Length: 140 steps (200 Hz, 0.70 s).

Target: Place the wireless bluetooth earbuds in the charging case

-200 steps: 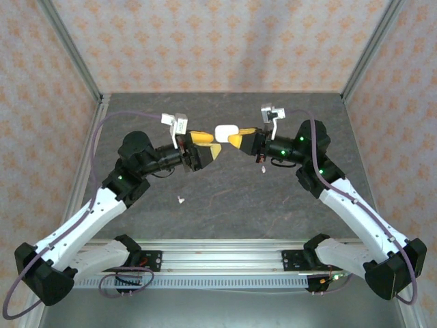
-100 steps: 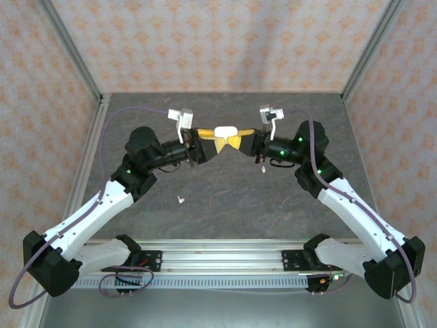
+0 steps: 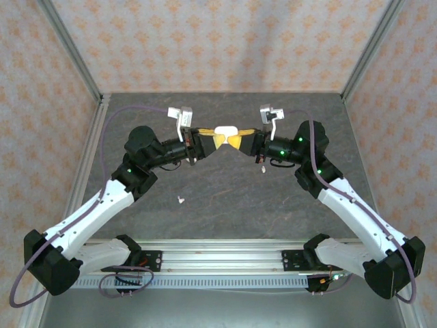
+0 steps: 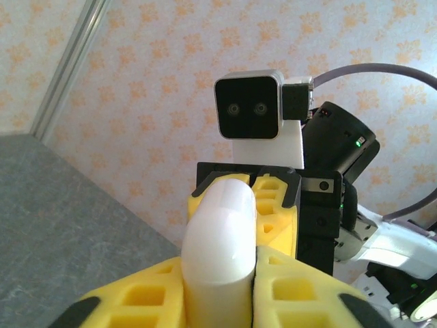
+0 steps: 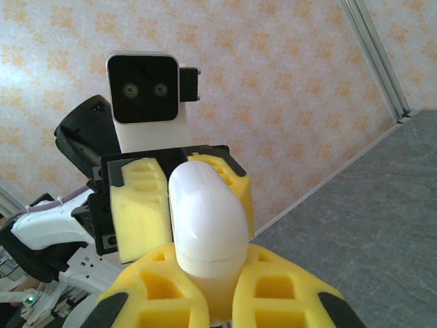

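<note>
Both arms bent inward; left hand (image 3: 216,139), right hand (image 3: 236,140) face-to-face, each clamped on white case (image 3: 226,130).

Enclosure around the table.
The table (image 3: 225,205) was dark grey and mottled; behind and beside it stood walls (image 3: 218,41) papered peach with orange motifs, metal posts (image 3: 68,48) rose from its far corners, and a metal rail (image 3: 225,254) edged its near side.

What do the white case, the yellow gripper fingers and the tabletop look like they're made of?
The case: smooth, glossy white plastic, judging by its soft highlights. The gripper fingers: matte yellow with square pockets, likely plastic or rubber; cannot tell which. The tabletop: matte grey with stone-like mottling, possibly laminate or a mat.
</note>
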Each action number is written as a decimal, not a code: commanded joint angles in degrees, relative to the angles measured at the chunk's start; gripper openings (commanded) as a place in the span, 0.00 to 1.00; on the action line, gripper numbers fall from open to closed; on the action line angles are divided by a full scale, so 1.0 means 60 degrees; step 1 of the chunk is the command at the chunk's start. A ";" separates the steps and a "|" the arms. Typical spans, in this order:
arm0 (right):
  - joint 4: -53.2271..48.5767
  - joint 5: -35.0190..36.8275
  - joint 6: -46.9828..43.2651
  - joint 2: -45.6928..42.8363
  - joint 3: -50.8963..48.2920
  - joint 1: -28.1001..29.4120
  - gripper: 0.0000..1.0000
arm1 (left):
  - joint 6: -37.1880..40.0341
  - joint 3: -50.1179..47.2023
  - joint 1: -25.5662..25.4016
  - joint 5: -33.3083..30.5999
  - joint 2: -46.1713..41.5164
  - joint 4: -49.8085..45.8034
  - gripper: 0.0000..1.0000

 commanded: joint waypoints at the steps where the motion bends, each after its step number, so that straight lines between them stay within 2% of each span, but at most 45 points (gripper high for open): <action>1: 0.0450 -0.0169 -0.0003 -0.0113 0.0038 0.0053 0.10 | 0.0533 0.0364 -0.0123 0.0107 -0.0194 -0.0426 0.13; 8: 0.0312 -0.0070 -0.0050 -0.0126 0.0064 0.0040 0.17 | 0.0881 0.0417 -0.0158 0.0028 -0.0251 -0.0691 0.00; 24: -0.0135 0.0168 -0.0269 -0.0144 0.0174 0.0043 0.30 | 0.1584 0.0507 -0.0282 -0.0429 -0.0481 -0.1502 0.00; 41: -0.0642 0.0270 -0.0486 -0.0072 0.0352 0.0036 0.37 | 0.2299 0.0457 -0.0345 -0.0612 -0.0730 -0.1926 0.00; 78: -0.1678 0.0412 -0.0915 0.0257 0.0755 0.0040 0.41 | 0.3504 0.0147 -0.0418 -0.0303 -0.1202 -0.1910 0.00; 140: -0.2376 0.0646 -0.1067 0.0485 0.1281 0.0017 0.45 | 0.5088 0.0283 -0.0491 -0.0061 -0.1438 -0.3430 0.00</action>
